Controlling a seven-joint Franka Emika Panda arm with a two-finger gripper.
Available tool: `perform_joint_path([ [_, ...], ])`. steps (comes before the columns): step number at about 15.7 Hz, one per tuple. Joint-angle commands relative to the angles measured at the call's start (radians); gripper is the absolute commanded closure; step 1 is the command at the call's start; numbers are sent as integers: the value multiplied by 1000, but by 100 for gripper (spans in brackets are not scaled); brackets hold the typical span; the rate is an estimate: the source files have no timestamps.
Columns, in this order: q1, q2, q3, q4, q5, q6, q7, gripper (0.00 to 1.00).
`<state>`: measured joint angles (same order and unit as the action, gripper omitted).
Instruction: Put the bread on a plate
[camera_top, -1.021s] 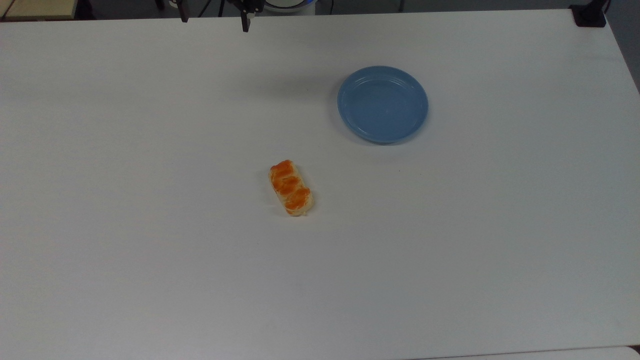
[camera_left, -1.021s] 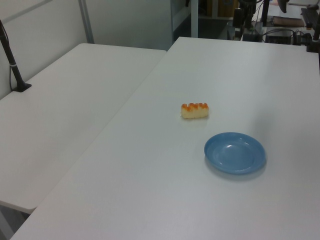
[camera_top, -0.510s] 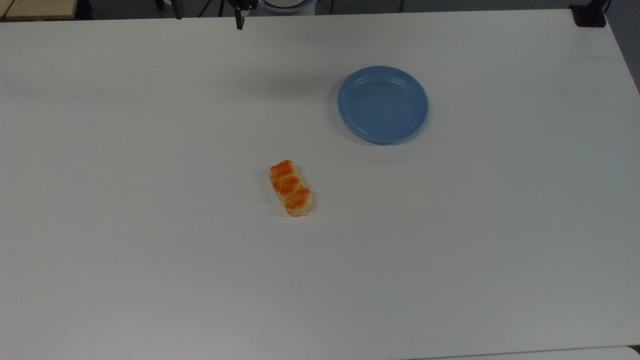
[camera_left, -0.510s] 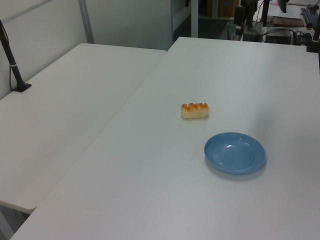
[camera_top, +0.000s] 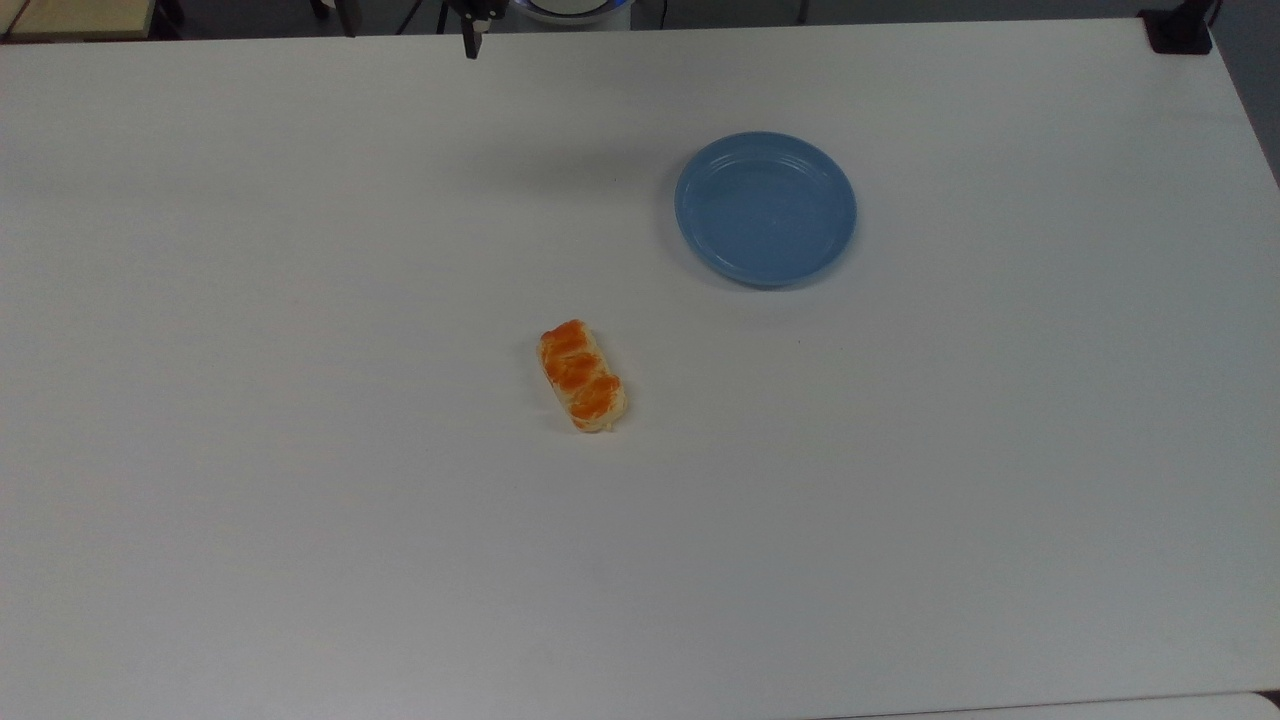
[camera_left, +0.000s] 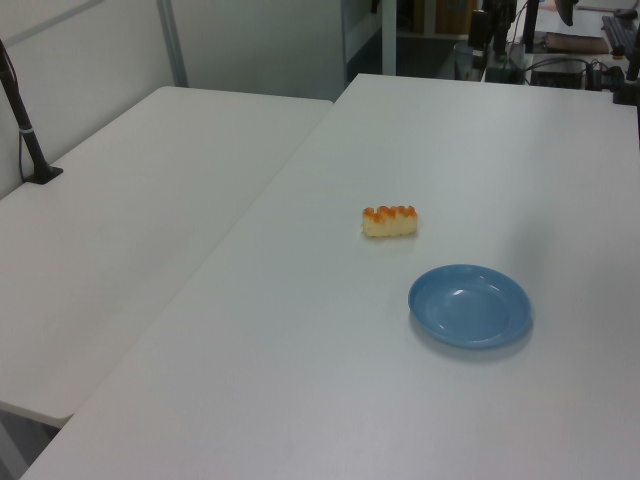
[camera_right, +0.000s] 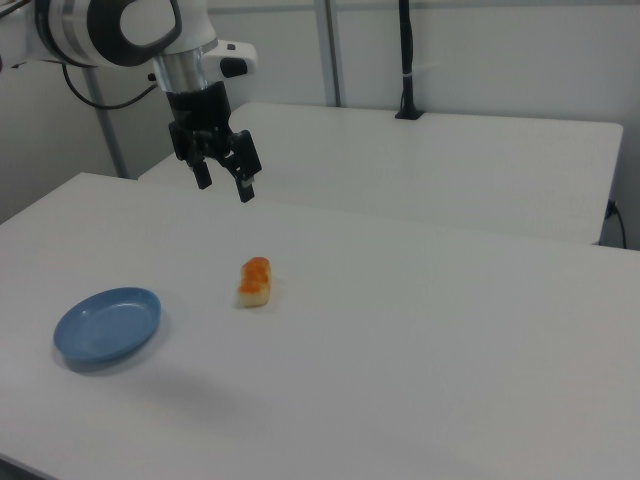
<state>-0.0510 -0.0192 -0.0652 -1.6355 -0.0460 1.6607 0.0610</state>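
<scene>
Bread (camera_top: 583, 375) lies alone near the middle of the surface (camera_top: 300, 550), well apart from the plate (camera_top: 765, 209), which sits nearer one long edge. It looks light and soft, so grip gently across its pale long sides. End effector (camera_right: 224, 173) hangs high, fingers apart, empty.

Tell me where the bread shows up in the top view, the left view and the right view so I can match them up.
Top view: the bread lies near the middle, lower left of the plate.
Left view: the bread sits right of centre, above and left of the plate.
Right view: the bread lies left of centre, right of the plate.
Shared landmark: the blue plate.
</scene>
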Motion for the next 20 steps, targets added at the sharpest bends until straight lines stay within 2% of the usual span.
perform_joint_path([
  [1,-3,-11,-16,-7,18,-15,-27,0],
  [6,3,-1,-16,-10,20,-16,-53,0],
  [10,26,41,-15,-14,23,28,-139,0],
  [15,97,163,-15,-14,51,206,-142,0],
  [20,151,309,-16,-10,34,382,-151,0],
])
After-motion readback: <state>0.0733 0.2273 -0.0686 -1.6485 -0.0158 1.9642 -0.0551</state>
